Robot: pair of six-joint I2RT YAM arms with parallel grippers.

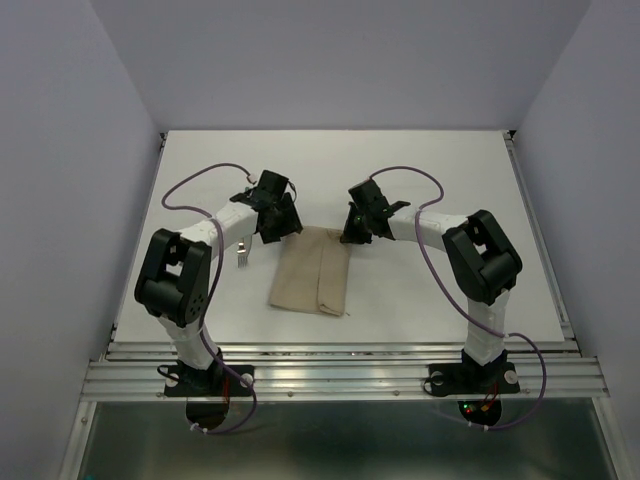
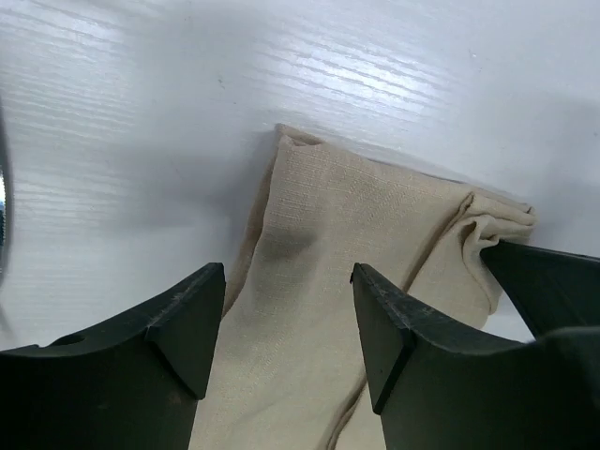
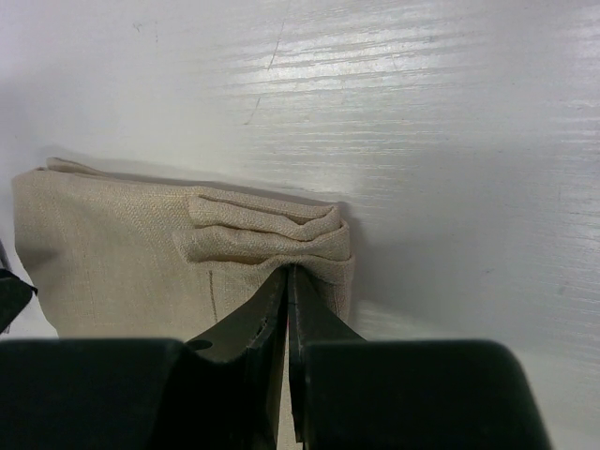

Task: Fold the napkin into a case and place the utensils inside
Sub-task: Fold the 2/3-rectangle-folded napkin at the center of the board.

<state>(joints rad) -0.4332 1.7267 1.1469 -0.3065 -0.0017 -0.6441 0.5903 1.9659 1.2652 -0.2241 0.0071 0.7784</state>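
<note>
Right claw pinches napkin — left claw (open) hovers.

Legible markings: we are finding none.
We are reading no text, label, brand, number or sign in any of the three views.
</note>
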